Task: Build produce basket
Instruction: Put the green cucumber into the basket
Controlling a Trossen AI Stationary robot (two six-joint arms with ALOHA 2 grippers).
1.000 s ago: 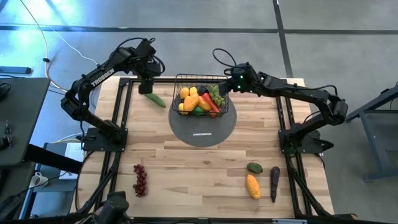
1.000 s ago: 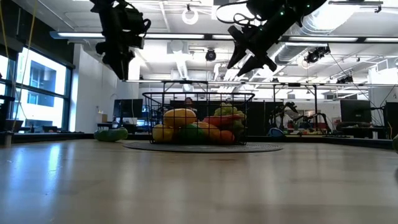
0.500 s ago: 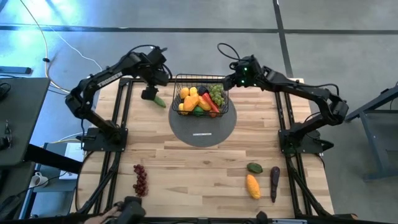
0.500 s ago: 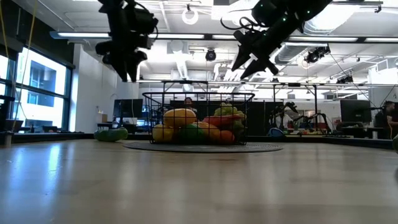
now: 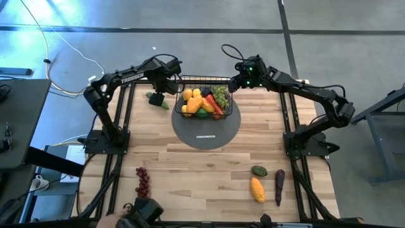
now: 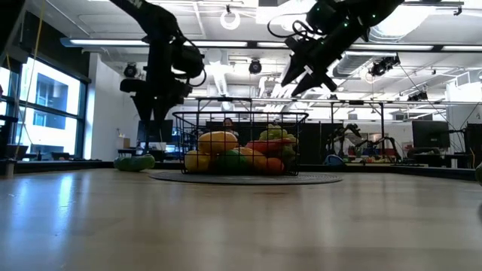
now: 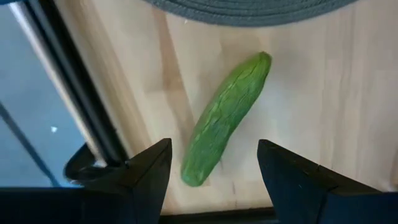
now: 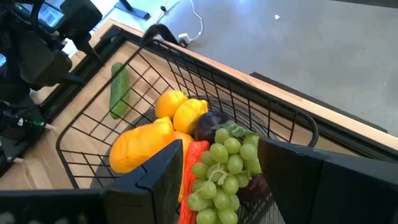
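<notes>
Produce [image 5: 202,101] is sitting heaped in the black wire basket [image 5: 185,81] on a grey round mat [image 5: 206,132] toward the bench's [image 5: 202,171] far edge, with yellow, orange and red pieces and green grapes [image 8: 221,168] showing through the mesh. Left gripper [image 5: 159,95] is hovering with jaws parted and empty over a cucumber [image 7: 225,116] lying near the far left corner, just beside the mat. Right gripper [image 5: 235,83] is hanging above the basket's far right rim, jaws apart and holding nothing, while red grapes [image 5: 143,182] near the near left corner and a mango [image 5: 257,189] and eggplant [image 5: 279,185] near the near right corner are lying loose.
</notes>
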